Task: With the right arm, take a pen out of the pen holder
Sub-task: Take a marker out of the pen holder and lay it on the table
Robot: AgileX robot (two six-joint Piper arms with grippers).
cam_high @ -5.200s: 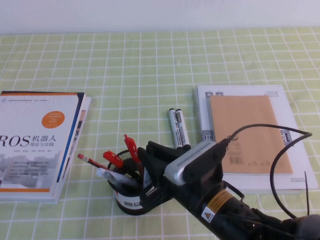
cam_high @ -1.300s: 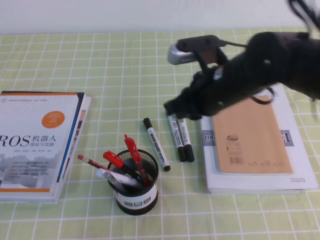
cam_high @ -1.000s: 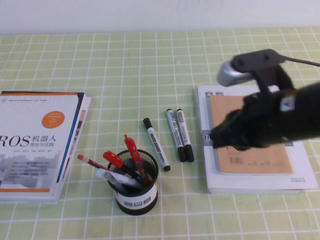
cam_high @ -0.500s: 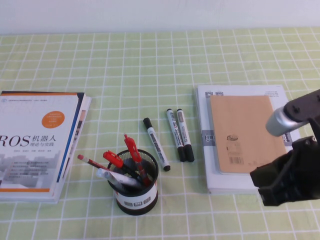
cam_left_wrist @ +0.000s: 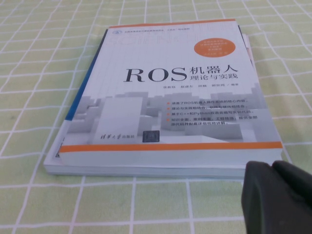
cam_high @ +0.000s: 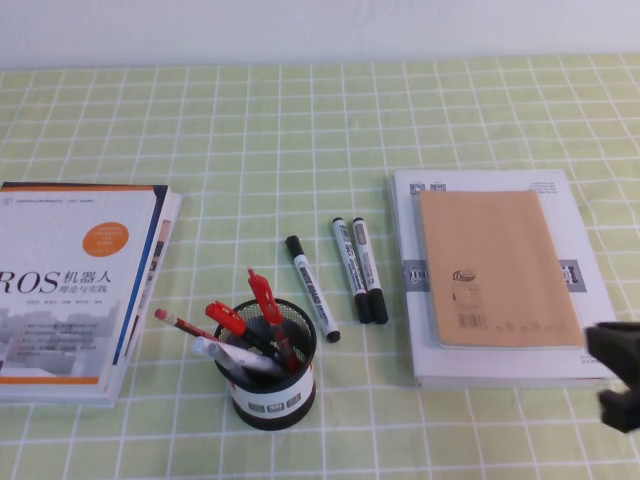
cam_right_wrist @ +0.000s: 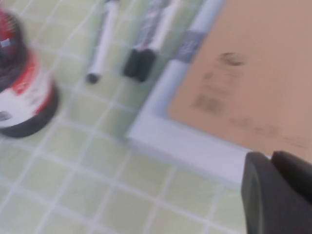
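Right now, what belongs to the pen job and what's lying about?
Job: pen holder; its pens; marker newly laid beside it; right gripper, by white book.
Lying about: paired markers; brown notebook on white book; ROS book, left gripper beside it.

Green checked tablecloth [cam_high: 300,130] runs right across the table. On the left lies the ROS textbook [cam_high: 75,285], flat and cover up, with another edge peeking out along its right side. On the right, a brown notebook [cam_high: 495,265] sits squarely on a larger white book [cam_high: 500,368]. Just left of that stack, two markers [cam_high: 360,268] lie side by side, black caps nearest us.
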